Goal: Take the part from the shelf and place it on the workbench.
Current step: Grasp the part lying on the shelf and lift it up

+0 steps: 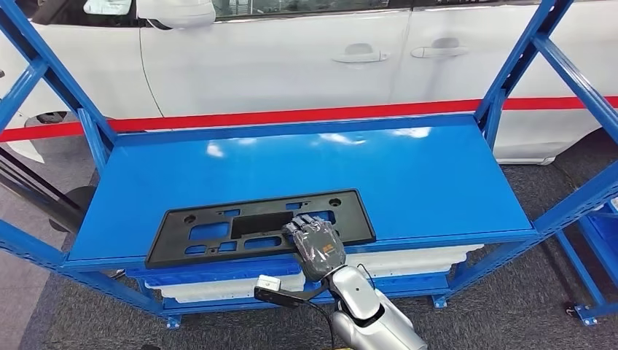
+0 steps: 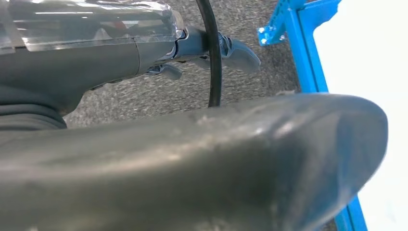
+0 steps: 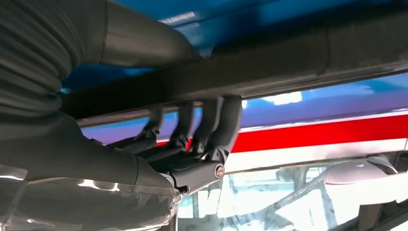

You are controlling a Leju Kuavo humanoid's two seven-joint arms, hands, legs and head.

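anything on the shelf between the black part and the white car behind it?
Nothing. In the head view the stretch of blue shelf between the black part and the white car is bare, showing only light reflections. The right hand rests on the part's near edge.

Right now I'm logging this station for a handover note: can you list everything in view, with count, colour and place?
Part: one, black, flat frame with cut-outs, lying on the shelf's top deck near its front edge.
Shelf: one, blue metal rack with a glossy deck and slanted side braces.
White blocks: at least two, on the lower level under the deck.
Car: one, white, behind the shelf, door handles showing.
Red stripe: one, running just behind the shelf's back edge.
Floor: grey carpet.
Right hand: one, dark, fingers curled over the part's front edge.
Left hand: one, grey, hanging over the carpet beside a blue shelf foot; grasp state unclear.
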